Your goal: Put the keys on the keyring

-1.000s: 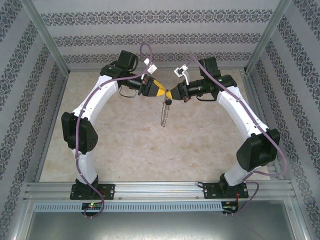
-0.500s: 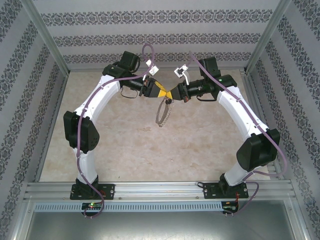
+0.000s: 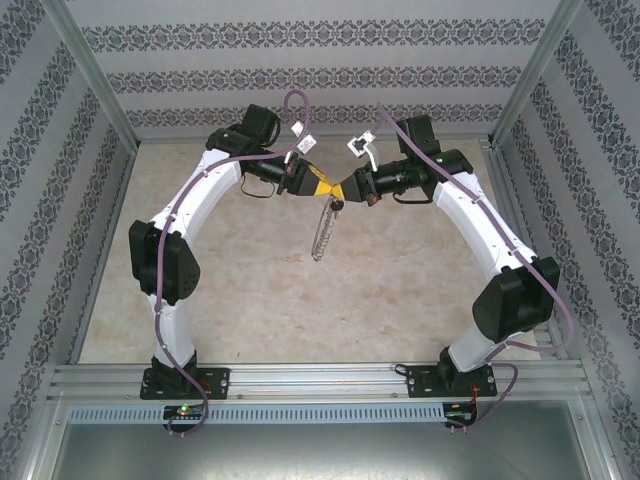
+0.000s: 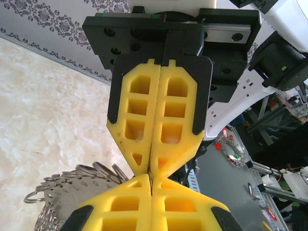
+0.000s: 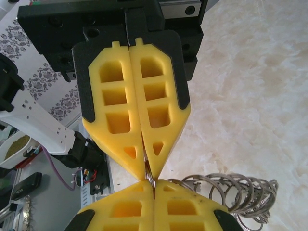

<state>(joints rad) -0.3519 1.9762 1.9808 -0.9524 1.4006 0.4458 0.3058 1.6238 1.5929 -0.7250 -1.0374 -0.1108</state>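
My left gripper [image 3: 329, 189] and right gripper [image 3: 346, 190] meet tip to tip in mid-air over the far middle of the table. Both are shut on the thin wire of the keyring [image 3: 321, 233], which hangs edge-on below them with its spiky silver fringe. A small black key head [image 3: 337, 206] hangs just under the right fingertips. In the left wrist view my left gripper [image 4: 151, 177] pinches the wire against the right gripper [image 4: 151, 166], with fringe rings [image 4: 79, 174] at lower left. In the right wrist view my right gripper [image 5: 154, 183] holds the wire [image 5: 149, 174] and ring loops [image 5: 231, 192] fan out to the right.
The beige marble tabletop [image 3: 300, 300] lies bare under the hanging hoop. Patterned walls [image 3: 320, 70] and metal frame posts [image 3: 95, 80] close in the back and sides. An aluminium rail [image 3: 320, 378] runs along the near edge by the arm bases.
My left gripper has closed fully onto the wire. The hoop swung open to an oval, then back to edge-on. The right arm has held still.
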